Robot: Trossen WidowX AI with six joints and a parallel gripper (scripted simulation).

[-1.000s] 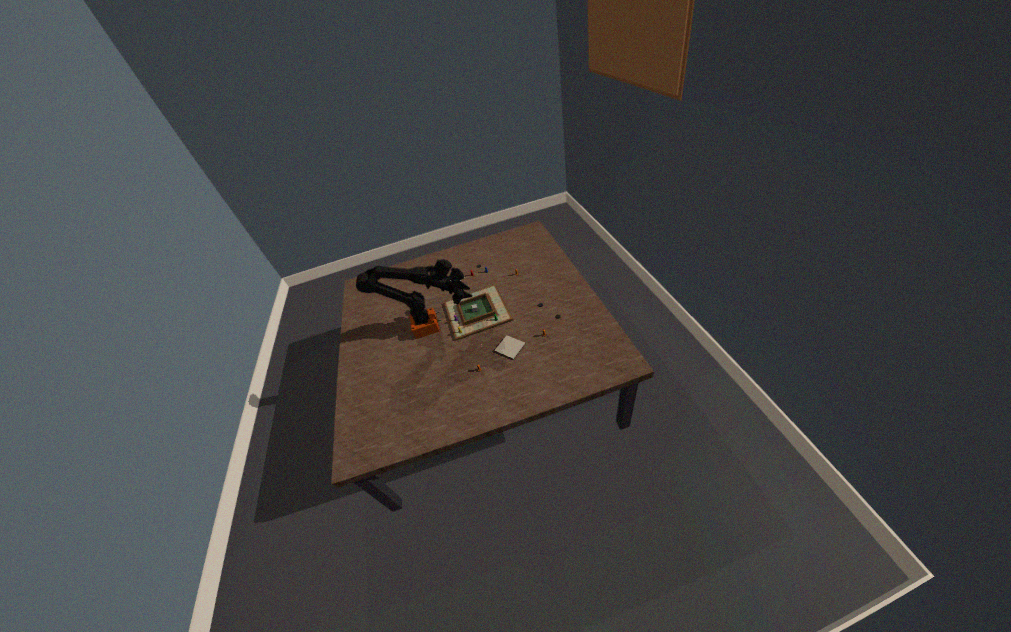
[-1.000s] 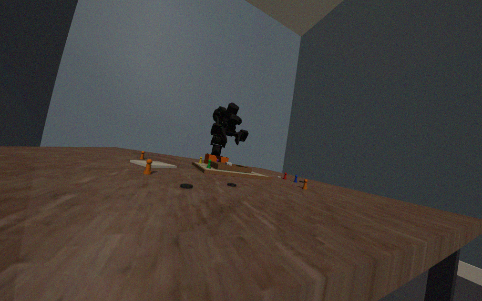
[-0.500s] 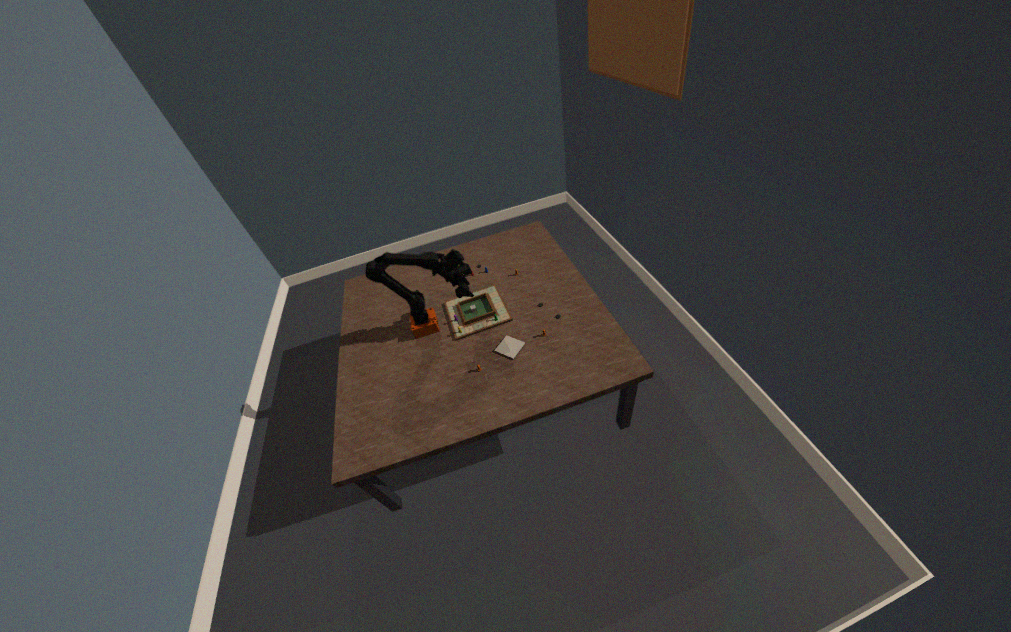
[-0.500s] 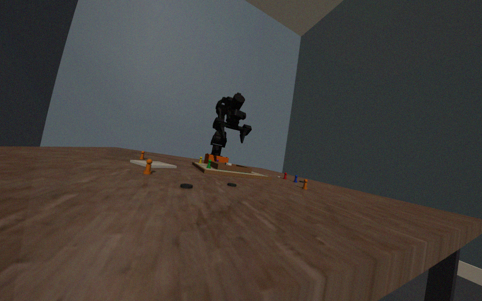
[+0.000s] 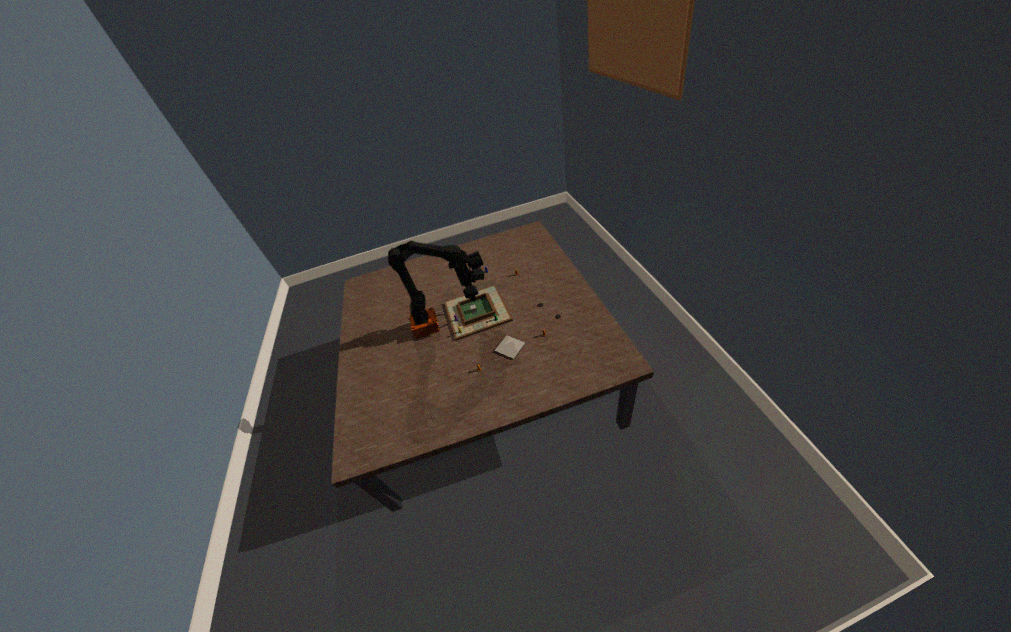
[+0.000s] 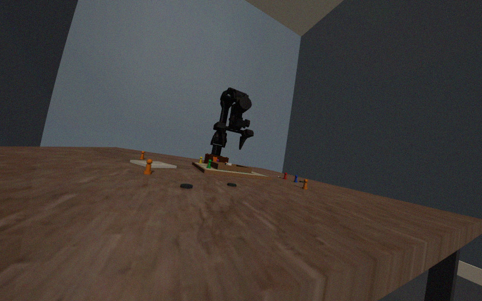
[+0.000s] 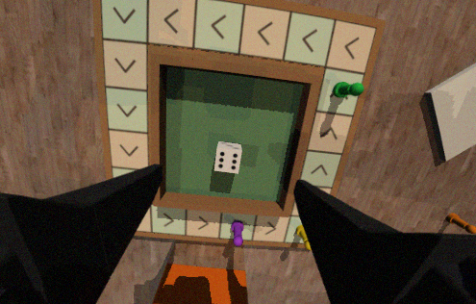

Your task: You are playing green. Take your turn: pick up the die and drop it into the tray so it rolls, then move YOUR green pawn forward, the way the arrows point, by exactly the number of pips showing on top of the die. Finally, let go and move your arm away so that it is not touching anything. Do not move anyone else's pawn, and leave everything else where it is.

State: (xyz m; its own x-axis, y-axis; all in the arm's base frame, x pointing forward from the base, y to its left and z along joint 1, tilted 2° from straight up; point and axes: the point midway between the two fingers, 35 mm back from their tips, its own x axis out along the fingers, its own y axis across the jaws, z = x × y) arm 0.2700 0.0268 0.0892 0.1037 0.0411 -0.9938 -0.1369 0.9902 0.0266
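Observation:
My gripper (image 7: pixel 230 179) (image 6: pixel 232 147) is open, its fingers wide apart above the tray (image 7: pixel 238 63) (image 6: pixel 231 168). The white die (image 7: pixel 228 159) (image 6: pixel 228 163) is clear of the fingers, within the tray's outline. Its face towards the wrist camera shows six pips. In the exterior view it shows over the tray's near wall, so I cannot tell whether it rests on the green floor. The green pawn (image 7: pixel 348 89) (image 6: pixel 209 164) stands upright on the board (image 7: pixel 127 111), on the right-hand column in the wrist view, one square below the top right corner. Arrows there point up, then left along the top row.
A purple pawn (image 7: pixel 238 233) and a yellow pawn (image 7: pixel 303 237) stand on the bottom row. A pale slab (image 7: pixel 473 106) (image 6: pixel 152 164) lies beside the board. Orange (image 6: pixel 148 166), red (image 6: pixel 285 175) and blue (image 6: pixel 295 179) pawns and dark discs (image 6: pixel 186 185) are off the board.

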